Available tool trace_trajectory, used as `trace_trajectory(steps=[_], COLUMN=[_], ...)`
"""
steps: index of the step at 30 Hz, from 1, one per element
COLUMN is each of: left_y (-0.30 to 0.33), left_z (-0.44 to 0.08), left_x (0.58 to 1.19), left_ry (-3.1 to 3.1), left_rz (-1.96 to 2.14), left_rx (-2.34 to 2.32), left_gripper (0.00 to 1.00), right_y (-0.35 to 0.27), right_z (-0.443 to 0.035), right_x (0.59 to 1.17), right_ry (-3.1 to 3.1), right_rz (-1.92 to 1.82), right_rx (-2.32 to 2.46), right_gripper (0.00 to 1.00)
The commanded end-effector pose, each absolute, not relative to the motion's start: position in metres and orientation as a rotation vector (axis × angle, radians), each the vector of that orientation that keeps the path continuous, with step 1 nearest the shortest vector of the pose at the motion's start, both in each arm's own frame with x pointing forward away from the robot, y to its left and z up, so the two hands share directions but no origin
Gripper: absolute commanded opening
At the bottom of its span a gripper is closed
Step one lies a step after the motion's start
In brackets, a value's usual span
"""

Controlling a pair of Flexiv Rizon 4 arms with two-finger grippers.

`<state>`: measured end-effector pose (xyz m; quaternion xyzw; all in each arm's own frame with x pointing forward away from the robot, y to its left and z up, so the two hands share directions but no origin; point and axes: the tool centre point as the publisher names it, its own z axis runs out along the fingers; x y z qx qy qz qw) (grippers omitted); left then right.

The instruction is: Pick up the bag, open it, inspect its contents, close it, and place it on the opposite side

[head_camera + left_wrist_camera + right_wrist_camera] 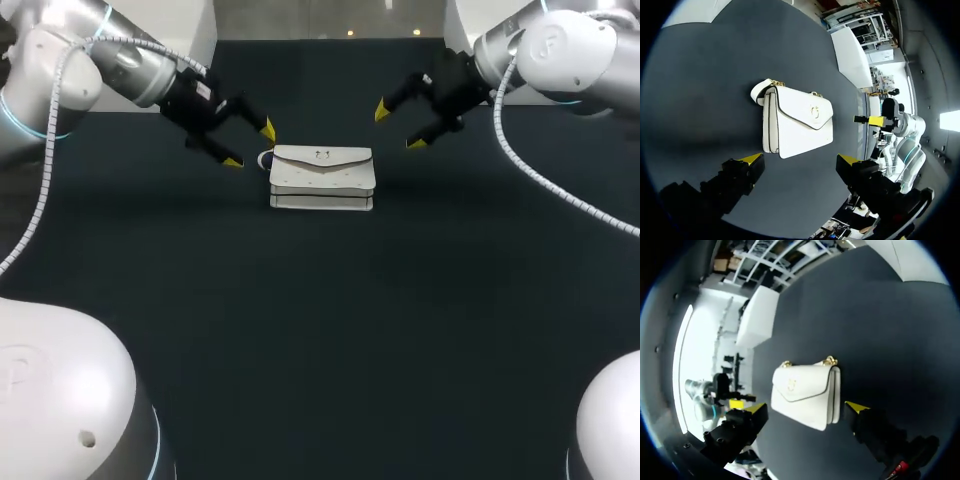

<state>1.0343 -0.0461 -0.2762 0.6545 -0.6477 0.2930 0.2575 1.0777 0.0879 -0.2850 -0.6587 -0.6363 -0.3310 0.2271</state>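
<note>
Head view: beyond the near stretch of dark table (320, 330), the white bag (322, 178) lies flat, long axis three-to-nine, flap tip toward six. Left gripper (250, 146) at its ten, right gripper (398, 128) at its two, both spread, empty. Wrist views: the bag lies just ahead of each gripper's parted fingers.

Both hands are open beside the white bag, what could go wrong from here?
The strap bunched at the end of the bag nearest the left hand could snag a finger. The bag lies free on the table, so a one-sided push may slide it instead of gripping it.
</note>
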Motion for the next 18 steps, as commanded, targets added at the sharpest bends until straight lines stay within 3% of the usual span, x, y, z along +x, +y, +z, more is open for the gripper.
trace_trajectory(steps=[1, 18], left_y=[-0.039, -0.065], left_z=[-0.29, -0.312], left_x=[1.052, 1.075], left_ry=[-1.657, -1.692], left_rz=[0.796, 0.895], left_rx=[1.725, 1.635], left_gripper=[1.0, 1.0], right_y=[0.083, 0.092], right_z=[-0.295, -0.321], right_x=[1.097, 1.107], right_ry=[-1.671, -1.54], right_rz=[-0.898, -0.894], right_rx=[-1.713, -1.605], right_gripper=[1.0, 1.0])
